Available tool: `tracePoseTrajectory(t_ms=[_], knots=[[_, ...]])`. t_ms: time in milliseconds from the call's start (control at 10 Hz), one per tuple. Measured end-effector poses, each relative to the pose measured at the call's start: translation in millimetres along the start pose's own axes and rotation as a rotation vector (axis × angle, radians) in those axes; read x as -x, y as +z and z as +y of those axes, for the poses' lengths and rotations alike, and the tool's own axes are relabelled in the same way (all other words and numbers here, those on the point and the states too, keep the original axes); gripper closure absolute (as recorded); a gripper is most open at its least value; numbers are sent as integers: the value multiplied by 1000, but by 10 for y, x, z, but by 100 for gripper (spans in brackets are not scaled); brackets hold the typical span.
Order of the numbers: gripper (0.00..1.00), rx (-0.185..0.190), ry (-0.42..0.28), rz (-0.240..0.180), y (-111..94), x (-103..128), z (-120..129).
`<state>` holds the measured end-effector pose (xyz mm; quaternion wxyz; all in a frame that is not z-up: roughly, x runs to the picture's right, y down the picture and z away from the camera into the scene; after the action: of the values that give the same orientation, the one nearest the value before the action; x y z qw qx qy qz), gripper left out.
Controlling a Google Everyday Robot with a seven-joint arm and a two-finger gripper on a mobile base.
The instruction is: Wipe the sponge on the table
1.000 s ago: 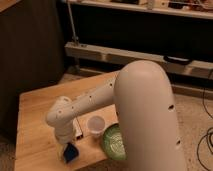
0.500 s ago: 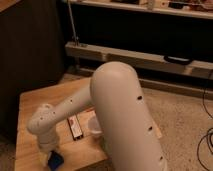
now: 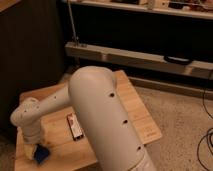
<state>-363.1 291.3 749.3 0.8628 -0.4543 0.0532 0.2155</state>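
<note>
A small dark blue sponge [image 3: 42,155] is in my gripper at the light-brown wooden table [image 3: 135,107] near its front left corner. My gripper [image 3: 34,150] hangs from the white arm directly at the sponge, holding it at the left. The arm's big white elbow fills the middle of the view and hides the centre of the table.
A flat mostly white, dark-edged rectangular object [image 3: 74,125] lies on the table just right of the gripper. A long grey shelf [image 3: 140,56] runs behind the table, with a dark handle [image 3: 176,59] on it. Cables [image 3: 206,145] lie on the speckled floor at right.
The arm has swept left across the table, carrying the gripper and sponge from the front middle to the front left corner. The cup and green bowl are now hidden behind the arm.
</note>
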Motion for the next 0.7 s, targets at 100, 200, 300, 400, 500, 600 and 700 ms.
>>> tracePoseTrajectory(t_ms=[100, 200, 300, 400, 500, 600, 700], knots=[[77, -11, 9, -4, -39, 61, -114], [77, -22, 28, -7, -94, 78, -294], [77, -27, 47, -10, -130, 56, -421], [77, -35, 80, -13, -174, -14, -612], [77, -42, 111, -11, -203, -113, -728], [77, -49, 143, -5, -209, -248, -813], [77, -59, 192, 2, -204, -480, -941]])
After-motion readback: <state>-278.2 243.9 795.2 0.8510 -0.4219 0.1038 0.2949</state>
